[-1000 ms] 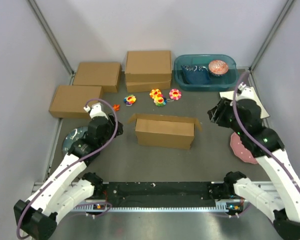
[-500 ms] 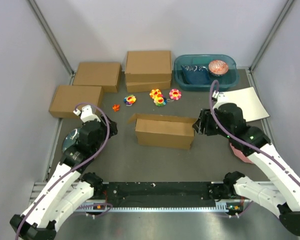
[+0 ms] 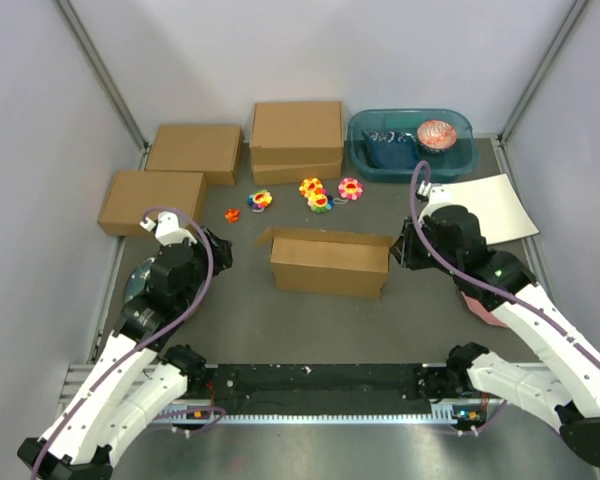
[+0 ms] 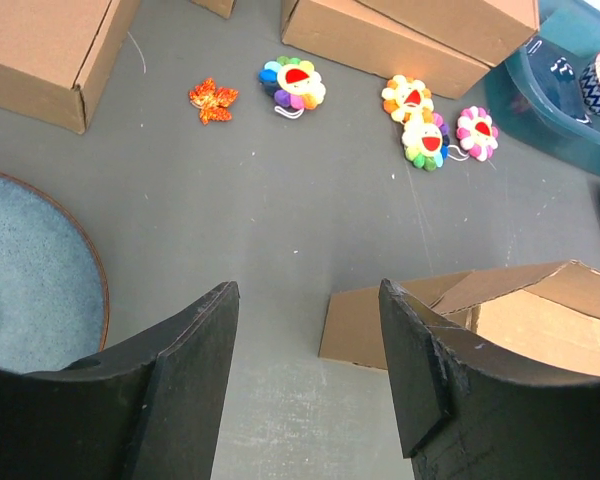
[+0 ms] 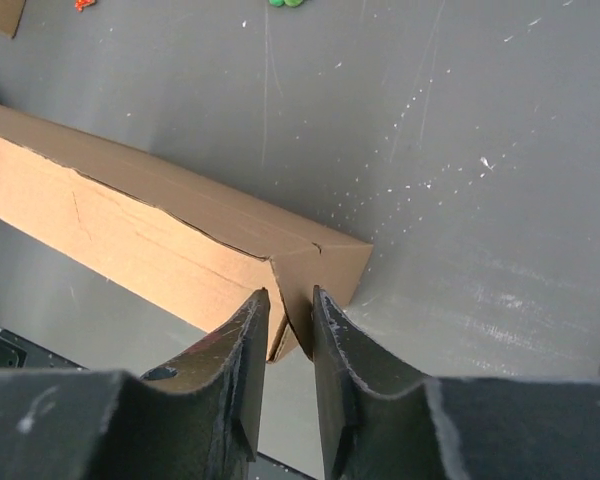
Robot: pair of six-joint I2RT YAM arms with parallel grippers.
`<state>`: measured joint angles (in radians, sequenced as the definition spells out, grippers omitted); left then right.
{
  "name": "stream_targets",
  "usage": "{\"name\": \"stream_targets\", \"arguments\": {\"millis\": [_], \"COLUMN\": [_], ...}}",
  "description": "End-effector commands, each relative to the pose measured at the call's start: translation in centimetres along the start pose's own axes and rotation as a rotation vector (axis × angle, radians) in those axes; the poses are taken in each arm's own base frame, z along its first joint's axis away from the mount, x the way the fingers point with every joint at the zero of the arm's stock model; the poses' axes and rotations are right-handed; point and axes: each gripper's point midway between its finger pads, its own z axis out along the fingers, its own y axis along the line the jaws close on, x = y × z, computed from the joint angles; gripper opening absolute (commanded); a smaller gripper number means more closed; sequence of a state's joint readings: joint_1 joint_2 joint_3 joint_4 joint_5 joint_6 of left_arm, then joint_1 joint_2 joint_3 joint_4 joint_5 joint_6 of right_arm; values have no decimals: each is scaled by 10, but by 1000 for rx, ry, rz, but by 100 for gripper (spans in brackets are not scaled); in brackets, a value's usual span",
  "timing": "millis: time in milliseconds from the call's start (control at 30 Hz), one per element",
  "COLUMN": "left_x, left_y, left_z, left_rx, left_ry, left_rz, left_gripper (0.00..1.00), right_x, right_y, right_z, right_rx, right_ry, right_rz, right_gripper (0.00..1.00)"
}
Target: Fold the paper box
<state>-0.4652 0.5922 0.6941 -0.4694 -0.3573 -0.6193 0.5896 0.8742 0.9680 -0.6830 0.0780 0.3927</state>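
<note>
Pinching an end flap of the paper box at the desk centre in my right gripper, left gripper open and empty, I judge walls up, flaps and lid unfolded.

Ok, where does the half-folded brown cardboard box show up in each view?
Top external: brown cardboard box at table centre, between the arms.
Left wrist: lower right, beside the open left gripper.
Right wrist: left to centre, end flap between the right gripper fingers.
Landmark: rainbow flower toys behind it; top and left wrist only.
</note>
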Motion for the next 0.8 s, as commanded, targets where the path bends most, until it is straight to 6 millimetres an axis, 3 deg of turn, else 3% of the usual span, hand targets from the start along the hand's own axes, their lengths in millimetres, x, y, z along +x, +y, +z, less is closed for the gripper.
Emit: {"name": "stream_targets", "arguments": {"millis": [0, 200, 433, 567, 767], "left_x": [-30, -34, -44, -31, -14], "left_y": [-19, -35, -70, -94, -100], "left_z": [-8, -9, -18, -16, 2], "left_rx": [80, 155, 365, 496, 540], "left_ry": [-87, -92, -146, -89, -47], "left_rz": [-6, 22, 103, 201, 334], "left_gripper": [63, 63, 65, 65, 62], "right_x": [-4, -4, -1, -4, -4], "right_y": [4, 6, 6, 8, 9], "right_z": [4, 6, 11, 11, 10], "right_rx": [-8, -13, -4, -11, -17], "right_ry": [-24, -19, -3, -5, 1], "right_rz": [-11, 0, 13, 18, 14], "right_gripper": [20, 13, 10, 9, 8]}}
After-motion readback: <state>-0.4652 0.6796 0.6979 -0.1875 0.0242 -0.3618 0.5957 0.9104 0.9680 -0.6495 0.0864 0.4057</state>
